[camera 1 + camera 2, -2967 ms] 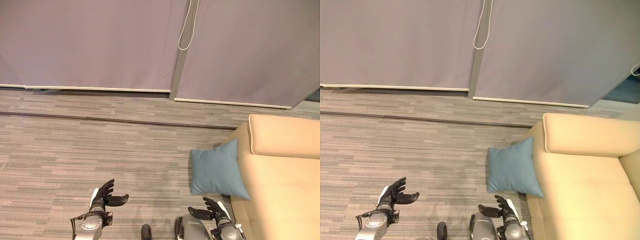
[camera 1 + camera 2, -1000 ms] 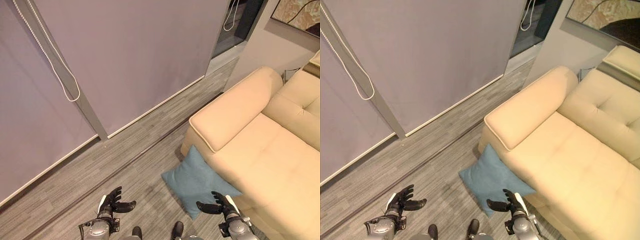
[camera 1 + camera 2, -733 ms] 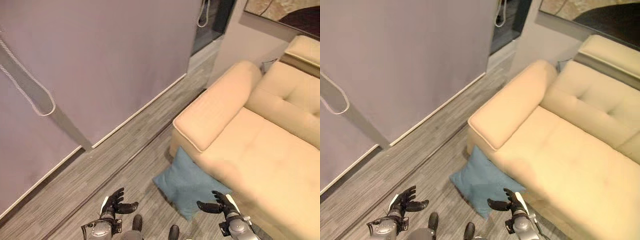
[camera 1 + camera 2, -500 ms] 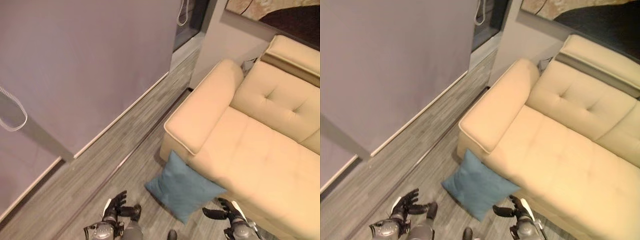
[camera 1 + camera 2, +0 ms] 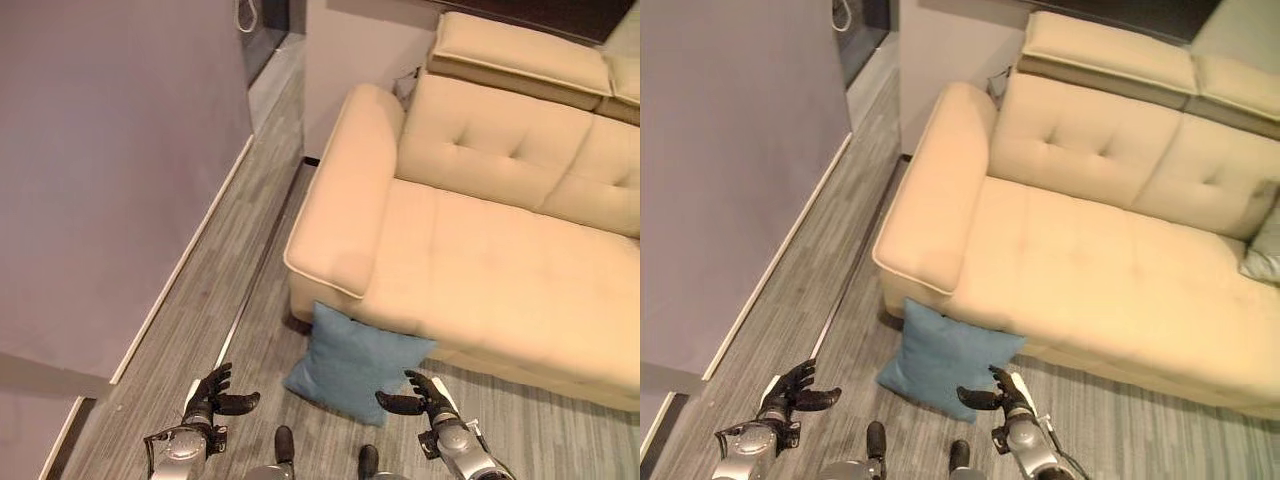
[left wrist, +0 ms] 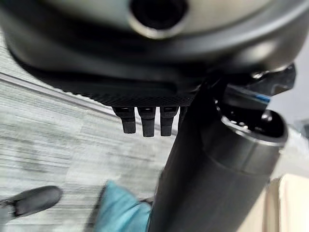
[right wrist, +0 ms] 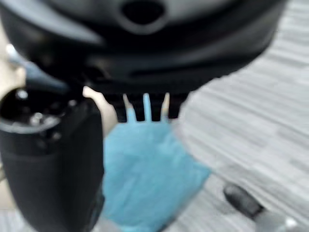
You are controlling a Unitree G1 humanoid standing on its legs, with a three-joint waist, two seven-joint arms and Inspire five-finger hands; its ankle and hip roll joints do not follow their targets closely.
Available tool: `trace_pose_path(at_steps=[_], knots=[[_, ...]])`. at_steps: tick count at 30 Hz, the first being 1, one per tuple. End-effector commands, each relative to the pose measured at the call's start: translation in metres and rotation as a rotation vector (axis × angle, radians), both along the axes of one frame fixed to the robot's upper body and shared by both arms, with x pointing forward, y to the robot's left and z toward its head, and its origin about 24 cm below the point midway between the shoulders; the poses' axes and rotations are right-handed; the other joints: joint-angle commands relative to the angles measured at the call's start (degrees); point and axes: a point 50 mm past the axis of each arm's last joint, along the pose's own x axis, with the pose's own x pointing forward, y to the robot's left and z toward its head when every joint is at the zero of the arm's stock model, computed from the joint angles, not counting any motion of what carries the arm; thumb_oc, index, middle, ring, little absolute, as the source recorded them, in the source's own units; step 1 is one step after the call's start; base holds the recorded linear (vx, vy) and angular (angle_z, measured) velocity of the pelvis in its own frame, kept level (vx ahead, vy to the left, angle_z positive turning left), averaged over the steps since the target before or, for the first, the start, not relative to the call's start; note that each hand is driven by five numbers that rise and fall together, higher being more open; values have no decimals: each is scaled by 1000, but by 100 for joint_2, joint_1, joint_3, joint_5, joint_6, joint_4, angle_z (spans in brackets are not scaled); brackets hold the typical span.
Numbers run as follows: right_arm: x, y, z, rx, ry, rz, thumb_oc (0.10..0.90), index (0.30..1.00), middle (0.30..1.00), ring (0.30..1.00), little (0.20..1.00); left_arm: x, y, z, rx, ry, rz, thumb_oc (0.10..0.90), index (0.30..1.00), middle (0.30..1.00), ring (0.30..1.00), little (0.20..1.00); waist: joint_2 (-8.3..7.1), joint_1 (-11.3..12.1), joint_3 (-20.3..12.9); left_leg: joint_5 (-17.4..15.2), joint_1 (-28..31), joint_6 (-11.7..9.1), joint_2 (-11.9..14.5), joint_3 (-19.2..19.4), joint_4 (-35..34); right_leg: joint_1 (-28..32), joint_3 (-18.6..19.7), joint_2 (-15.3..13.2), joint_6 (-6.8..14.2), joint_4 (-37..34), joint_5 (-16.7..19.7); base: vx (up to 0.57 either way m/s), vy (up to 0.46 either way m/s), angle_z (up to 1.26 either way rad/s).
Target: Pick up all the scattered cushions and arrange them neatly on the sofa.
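Note:
A blue cushion [image 5: 355, 362] leans on the floor against the front of the cream sofa [image 5: 480, 250], near its left armrest [image 5: 335, 195]. It also shows in the right wrist view as the blue cushion [image 7: 145, 176] and in the left wrist view as the blue cushion [image 6: 118, 215]. My left hand [image 5: 208, 397] hovers open over the floor to the cushion's left. My right hand [image 5: 422, 398] is open just to the right of the cushion's lower corner, holding nothing. A grey-green cushion [image 5: 1265, 250] lies at the far right of the sofa seat.
A grey blind [image 5: 110, 170] covers the wall on the left, with grey plank floor [image 5: 210, 290] running between it and the sofa. A white wall section [image 5: 355, 45] stands behind the armrest.
The camera has swung right: the sofa now faces me in full and the blinds have slid left. Both hands stay open and low, and the cushion still leans on the sofa front.

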Motion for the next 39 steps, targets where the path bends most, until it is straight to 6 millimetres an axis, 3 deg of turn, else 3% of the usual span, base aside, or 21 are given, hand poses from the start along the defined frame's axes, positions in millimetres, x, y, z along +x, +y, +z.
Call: trace_pose_path(at_steps=[1,7,9,15,22,25,31,32,35,37,38,39], knots=[[21,-28,26,-71,-142,-29,800,900,900,900,900,16,-4,16,-21,-133,-6,800,900,900,900,900,10,18,-117,-821,-162,-100,22,-718,715,-112,245,360,27,29,-64,68,-156,13],[14,-44,26,-103,-139,-74,800,900,900,900,900,22,-22,16,-72,-146,-43,800,900,900,900,900,69,-118,26,-979,-322,-298,134,-841,1352,174,194,477,-176,-298,-122,45,-140,21],[13,-47,25,-106,-130,-88,800,900,900,900,900,26,-26,16,-82,-153,-48,800,900,900,900,900,49,-74,117,-980,-538,-363,91,-1122,1678,216,233,511,-245,-290,-197,31,-91,22],[9,-56,22,-100,-115,-156,800,900,900,900,900,33,-34,18,-95,-161,-73,800,900,900,900,900,84,-62,131,-708,-994,-430,66,-1597,1386,215,352,572,-232,-146,-406,74,32,0],[7,-56,19,-107,-94,-167,800,900,900,900,900,36,-33,21,-79,-169,-95,800,900,900,900,900,113,-106,188,-752,-922,-296,7,-1481,1259,-46,614,483,-191,117,-398,28,91,-25],[18,-57,25,-92,-131,-237,800,900,900,900,900,53,-27,36,-64,-254,-59,800,900,900,900,900,83,-109,448,-803,-1253,-205,3,-1291,1397,-649,805,371,-134,407,-280,-170,90,-27],[45,-65,46,-70,-251,-358,800,900,900,900,900,84,-26,64,-58,-399,-8,800,900,900,900,900,177,-157,753,-833,-1973,-163,-29,-1157,1743,-1546,956,258,-161,791,-167,-113,56,-26],[65,-69,66,-51,-354,-425,800,900,900,900,900,103,-28,85,-52,-489,3,800,900,900,900,900,264,-226,871,-808,-2477,-168,-13,-1090,1921,-2072,971,180,-166,945,-129,-95,21,-14],[79,-69,81,-31,-429,-464,800,900,900,900,900,117,-29,101,-48,-558,20,800,900,900,900,900,330,-284,942,-797,-2935,-157,-2,-1069,2111,-2561,1005,140,-172,1132,-99,-88,14,-4],[85,-70,88,-25,-460,-480,800,900,900,900,900,124,-30,109,-48,-591,28,800,900,900,900,900,377,-281,915,-982,-3100,-188,32,-1097,2226,-2739,1053,151,-130,1259,-261,-10,0,-6],[106,-71,115,7,-577,-516,800,900,900,900,900,143,-31,133,-33,-674,38,800,900,900,900,900,450,-347,971,-973,-3760,-159,58,-1092,2474,-3433,1132,96,-130,1527,-267,-76,11,-4],[106,-71,116,7,-578,-516,800,900,900,900,900,143,-31,133,-33,-674,38,800,900,900,900,900,451,-346,948,-978,-3801,-158,59,-1091,2493,-3472,1136,95,-130,1542,-271,-105,7,-4]])
